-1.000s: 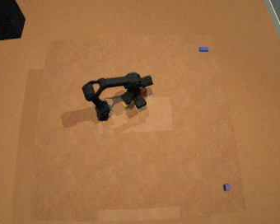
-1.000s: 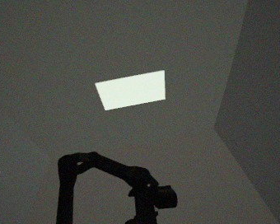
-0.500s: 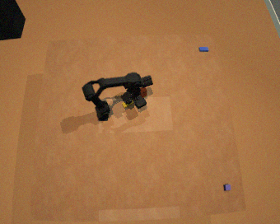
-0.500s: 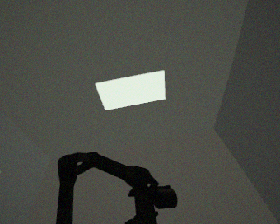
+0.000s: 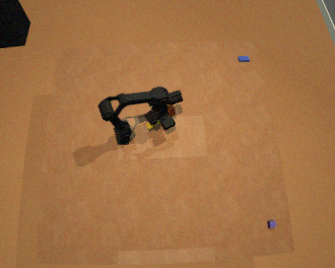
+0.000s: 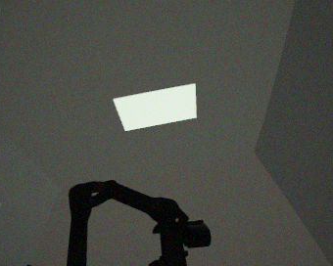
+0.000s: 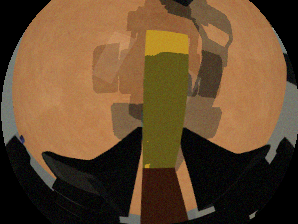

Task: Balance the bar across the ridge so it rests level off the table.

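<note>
The bar, yellow (image 5: 152, 126) (image 7: 166, 100) on one part and dark red (image 5: 171, 110) (image 7: 162, 195) on the other, runs lengthwise through the middle of the wrist view. Most of its yellow part is shaded olive; the far end is brightly lit. My gripper (image 5: 160, 119) (image 7: 161, 132) is slightly open around the bar, one finger close along each side, with almost no gap. The ridge cannot be made out; the bar and fingers cover the place below. Whether the bar is level or clear of the table cannot be told. The exterior view shows neither bar nor fingertips.
A blue block (image 5: 243, 59) lies far off at the upper right in the top view, and a small purple cube (image 5: 271, 225) at the lower right. A black box shape (image 5: 9, 25) stands in the upper left corner. Arm shadows fall around the bar.
</note>
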Controlling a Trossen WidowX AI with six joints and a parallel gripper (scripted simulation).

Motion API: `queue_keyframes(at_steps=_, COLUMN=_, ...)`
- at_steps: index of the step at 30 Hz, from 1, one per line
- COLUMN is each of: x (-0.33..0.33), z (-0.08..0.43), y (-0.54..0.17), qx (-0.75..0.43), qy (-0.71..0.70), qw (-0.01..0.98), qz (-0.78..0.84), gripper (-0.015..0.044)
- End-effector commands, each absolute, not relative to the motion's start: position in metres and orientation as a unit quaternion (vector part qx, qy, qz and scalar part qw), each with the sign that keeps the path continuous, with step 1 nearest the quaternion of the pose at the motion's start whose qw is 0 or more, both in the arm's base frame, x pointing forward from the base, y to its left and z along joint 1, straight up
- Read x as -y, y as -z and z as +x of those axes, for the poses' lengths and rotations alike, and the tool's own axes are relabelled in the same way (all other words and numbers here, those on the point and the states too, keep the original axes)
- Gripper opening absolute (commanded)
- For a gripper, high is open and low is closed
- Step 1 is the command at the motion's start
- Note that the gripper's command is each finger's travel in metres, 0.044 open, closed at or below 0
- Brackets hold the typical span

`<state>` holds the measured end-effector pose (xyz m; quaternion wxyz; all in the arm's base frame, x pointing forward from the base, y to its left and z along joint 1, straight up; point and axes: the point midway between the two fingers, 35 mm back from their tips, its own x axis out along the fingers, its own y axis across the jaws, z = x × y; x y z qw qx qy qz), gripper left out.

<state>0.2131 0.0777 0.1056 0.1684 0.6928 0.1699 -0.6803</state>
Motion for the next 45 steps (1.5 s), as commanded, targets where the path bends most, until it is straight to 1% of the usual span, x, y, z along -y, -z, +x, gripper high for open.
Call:
queue_keyframes(at_steps=1, x=-0.078, z=0.213, y=-0.106, qx=-0.170, qy=0.680, qw=0.168, qz=0.693, gripper=0.0170)
queue_keyframes(at_steps=16, x=-0.078, z=0.213, y=-0.106, qx=-0.170, qy=0.680, qw=0.168, qz=0.693, gripper=0.0173)
queue_keyframes(at_steps=17, x=-0.078, z=0.213, y=-0.106, qx=-0.170, qy=0.680, qw=0.168, qz=0.693, gripper=0.0185)
queue_keyframes(at_steps=28, x=-0.078, z=0.213, y=-0.106, qx=-0.170, qy=0.680, qw=0.168, qz=0.693, gripper=0.0185)
queue_keyframes(at_steps=37, x=-0.078, z=0.213, y=-0.106, qx=-0.170, qy=0.680, qw=0.168, qz=0.693, gripper=0.0421)
queue_keyframes(at_steps=38, x=-0.078, z=0.213, y=-0.106, qx=-0.170, qy=0.680, qw=0.168, qz=0.693, gripper=0.0440)
queue_keyframes(at_steps=42, x=-0.078, z=0.214, y=-0.113, qx=-0.170, qy=0.680, qw=0.168, qz=0.693, gripper=0.0440)
queue_keyframes(at_steps=45, x=-0.079, z=0.217, y=-0.144, qx=-0.170, qy=0.680, qw=0.168, qz=0.693, gripper=0.0440)
